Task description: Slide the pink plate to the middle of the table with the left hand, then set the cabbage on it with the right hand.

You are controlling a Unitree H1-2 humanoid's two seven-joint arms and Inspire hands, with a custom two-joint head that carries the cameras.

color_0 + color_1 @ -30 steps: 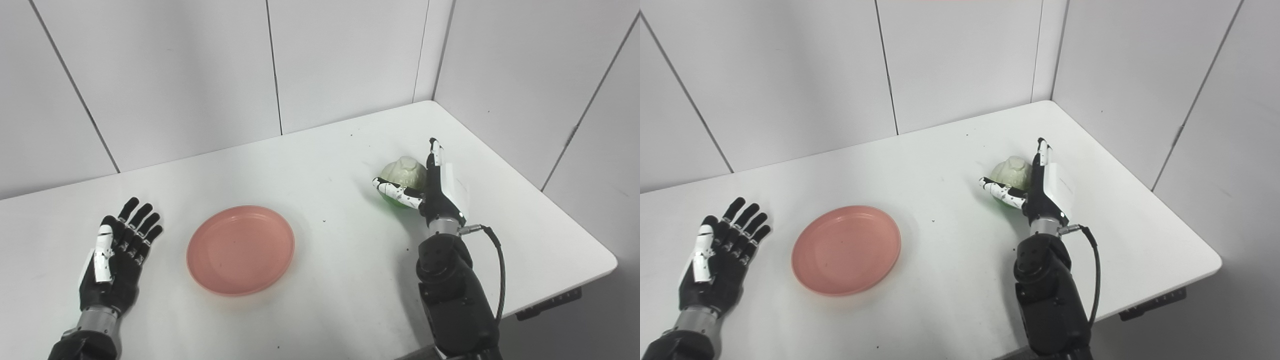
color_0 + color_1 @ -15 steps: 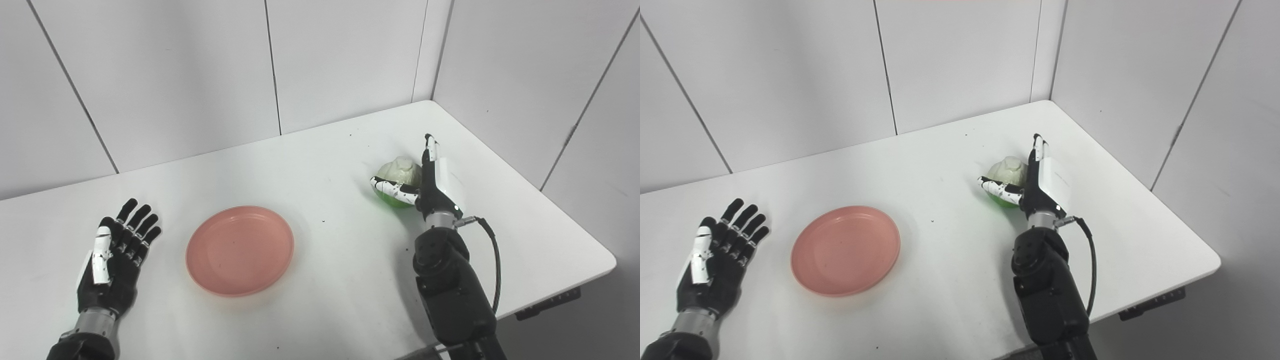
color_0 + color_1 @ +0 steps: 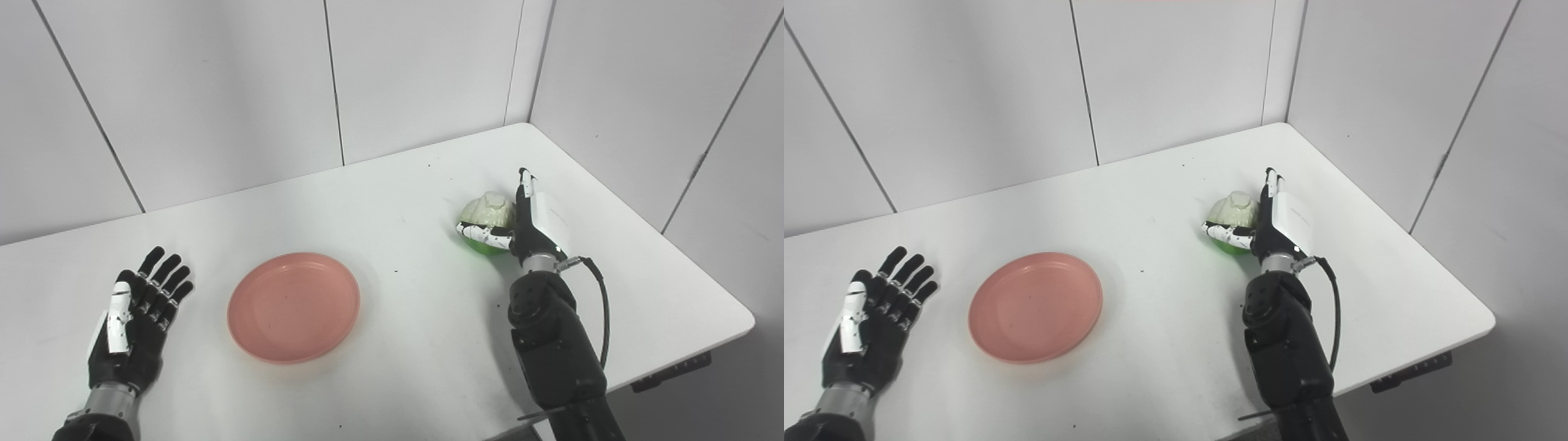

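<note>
Left hand (image 3: 131, 318) drawn back, right hand (image 3: 527, 223) against cabbage (image 3: 487, 211), no writing readable

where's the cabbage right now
The pale green round cabbage sits on the white table, right of the pink round plate, beside the right hand.

**No readable text in either view**

Neither eye view shows any lettering, label, brand, number or sign that can be read. The white panel on the back of the right hand (image 3: 1283, 223) carries only a faint line, too small to make out.
</note>
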